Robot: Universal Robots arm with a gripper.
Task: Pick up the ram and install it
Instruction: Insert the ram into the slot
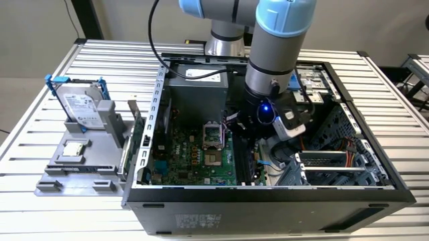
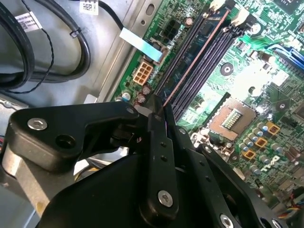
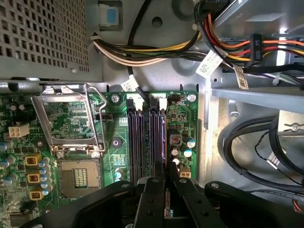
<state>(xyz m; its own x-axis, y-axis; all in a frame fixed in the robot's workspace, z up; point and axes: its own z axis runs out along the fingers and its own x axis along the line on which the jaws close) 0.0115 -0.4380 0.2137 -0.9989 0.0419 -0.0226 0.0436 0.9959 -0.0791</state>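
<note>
Gripper clamped narrow on ram, edge in slot; press straight down, evenly, avoiding tilt.

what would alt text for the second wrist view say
The black gripper, jaws closed on the end of the ram, holds the thin stick edge-on along the black memory slots of a green motherboard. An open processor socket lies beside the slots, and black cables loop over the grey case wall.
</note>
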